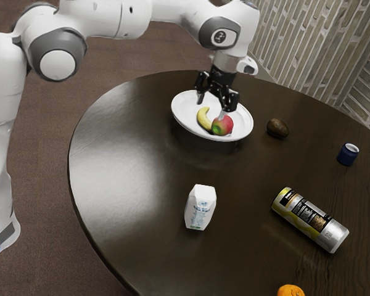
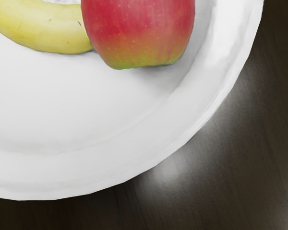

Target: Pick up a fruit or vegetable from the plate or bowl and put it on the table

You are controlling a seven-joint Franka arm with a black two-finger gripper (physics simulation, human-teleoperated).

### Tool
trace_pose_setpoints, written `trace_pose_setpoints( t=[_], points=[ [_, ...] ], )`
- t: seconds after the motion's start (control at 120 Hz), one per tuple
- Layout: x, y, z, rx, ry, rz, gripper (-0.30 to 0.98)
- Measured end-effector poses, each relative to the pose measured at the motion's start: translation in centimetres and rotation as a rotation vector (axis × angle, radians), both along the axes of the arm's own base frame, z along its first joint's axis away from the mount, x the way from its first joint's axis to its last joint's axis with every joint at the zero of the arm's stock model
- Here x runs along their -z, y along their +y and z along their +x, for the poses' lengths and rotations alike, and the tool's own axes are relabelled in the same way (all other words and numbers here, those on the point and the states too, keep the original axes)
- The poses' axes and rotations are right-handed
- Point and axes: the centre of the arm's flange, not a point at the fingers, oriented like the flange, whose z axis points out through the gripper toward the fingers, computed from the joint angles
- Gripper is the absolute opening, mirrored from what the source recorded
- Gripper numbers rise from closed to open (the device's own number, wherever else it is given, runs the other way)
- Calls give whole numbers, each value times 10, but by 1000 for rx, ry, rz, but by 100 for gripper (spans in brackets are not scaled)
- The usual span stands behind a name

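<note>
My hand low over white plate, fingers spread, one fingertip close by apple. Apple, red and green, on plate, just beside banana. Plate on dark worktop. Toward exterior view's right: brown fruit, blue jar, can lying on side. Carton upright. Orange at exterior view's lower edge.

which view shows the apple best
The wrist view: the apple is large there, its red skin fading to yellow-green, though the picture's edge cuts it off. The exterior view shows it small, beside the banana on the plate, with the open gripper close by.
</note>
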Motion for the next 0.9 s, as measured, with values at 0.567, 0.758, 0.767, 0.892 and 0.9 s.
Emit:
trace_pose_setpoints(
  t=[0.567, 0.758, 0.767, 0.892, 0.9],
  points=[
    [47, 66, 61, -102, 37, -56, 69],
    [58, 66, 72, -98, 33, -61, 69],
    [57, 65, 73, -95, 31, -62, 69],
    [58, 58, 79, -72, 21, -57, 69],
    [58, 59, 79, -72, 21, -56, 69]
  ],
)
